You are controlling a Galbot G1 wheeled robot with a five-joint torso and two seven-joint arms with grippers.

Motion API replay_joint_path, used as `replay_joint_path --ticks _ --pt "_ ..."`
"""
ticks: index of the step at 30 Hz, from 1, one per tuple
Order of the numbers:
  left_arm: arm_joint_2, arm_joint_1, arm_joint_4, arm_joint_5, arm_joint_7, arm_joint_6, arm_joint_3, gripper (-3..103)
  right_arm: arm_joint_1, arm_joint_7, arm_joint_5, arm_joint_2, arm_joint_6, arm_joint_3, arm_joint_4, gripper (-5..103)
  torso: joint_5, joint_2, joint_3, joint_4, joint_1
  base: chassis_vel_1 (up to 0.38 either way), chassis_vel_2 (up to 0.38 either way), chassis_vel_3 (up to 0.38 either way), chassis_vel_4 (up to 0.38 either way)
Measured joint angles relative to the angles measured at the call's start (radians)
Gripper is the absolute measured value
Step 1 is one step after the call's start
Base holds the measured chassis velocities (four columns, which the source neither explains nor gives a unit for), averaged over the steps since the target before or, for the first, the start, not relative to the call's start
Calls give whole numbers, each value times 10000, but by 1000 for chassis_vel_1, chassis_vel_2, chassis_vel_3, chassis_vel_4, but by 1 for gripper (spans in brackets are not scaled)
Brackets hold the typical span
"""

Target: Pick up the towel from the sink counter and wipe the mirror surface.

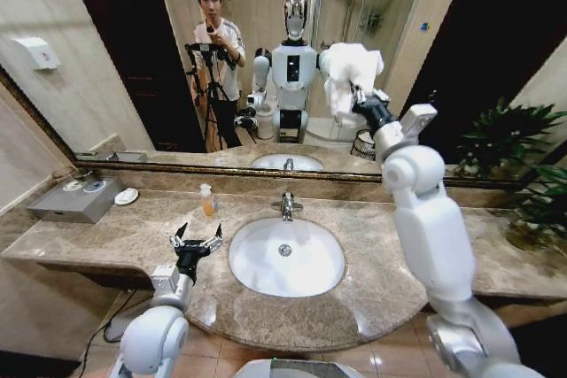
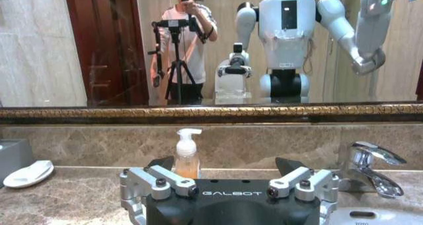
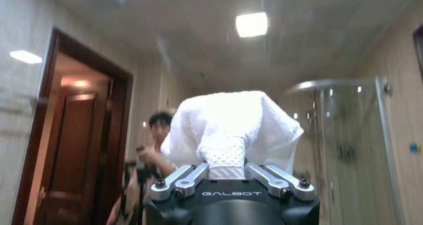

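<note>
1. The worktop [image 1: 372, 294], mottled beige-brown marble with a bulging front edge, fills the middle of the head view. An oval white basin [image 1: 286, 257] is sunk at its centre, and a chrome tap [image 1: 286, 205] stands just behind the basin.
2. A soap pump bottle [image 1: 207, 200] with amber liquid stands left of the tap near the back edge. Further left are a small white soap dish [image 1: 126, 196] and a grey box [image 1: 78, 198] at the left end.
3. Green plants [image 1: 523, 170] stand at the far right of the worktop.
4. The mirror [image 1: 133, 50] spans the upper part of the head view, its dark bronze frame running just above the backsplash. It reflects the robot and a person with a tripod.
5. The robot's right arm crosses the right side of the frame and covers part of the worktop and mirror behind it.
6. In the left wrist view the soap bottle partly stands behind the tool body, and the tap is near the right edge.
7. The right tool [image 1: 354, 95] is raised to the upper centre-right of the head view, in front of the mirror. Its fingers are closed on the towel [image 1: 350, 73], a bunched white cloth. Whether the towel touches the glass cannot be told.
8. In the right wrist view the towel [image 3: 231, 131] bulges above the clamped fingers [image 3: 188, 178].
9. The left tool [image 1: 197, 241] hovers low at lower left, above the worktop just left of the basin. Its fingers are spread wide and hold nothing.
</note>
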Motion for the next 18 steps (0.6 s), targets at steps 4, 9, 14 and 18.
replay_joint_path --ticks 4,9,14,18 --pt "0 -1 0 0 0 0 0 100 -761 -126 -116 202 56 -50 -59 10 3 0 1 -2 0 0 0 0 0" --pt "0 0 0 0 0 0 0 100 -1464 -291 -391 430 190 -174 -162 10 4 0 1 -1 0 0 0 0 0" --pt "0 0 0 0 0 0 0 100 -1066 -182 -395 415 167 -289 -200 10 1 0 1 1 0 0 0 0 0" --pt "0 0 0 0 0 0 0 100 -252 38 -61 229 -23 -278 -75 10 0 0 1 0 0 0 0 0 0"
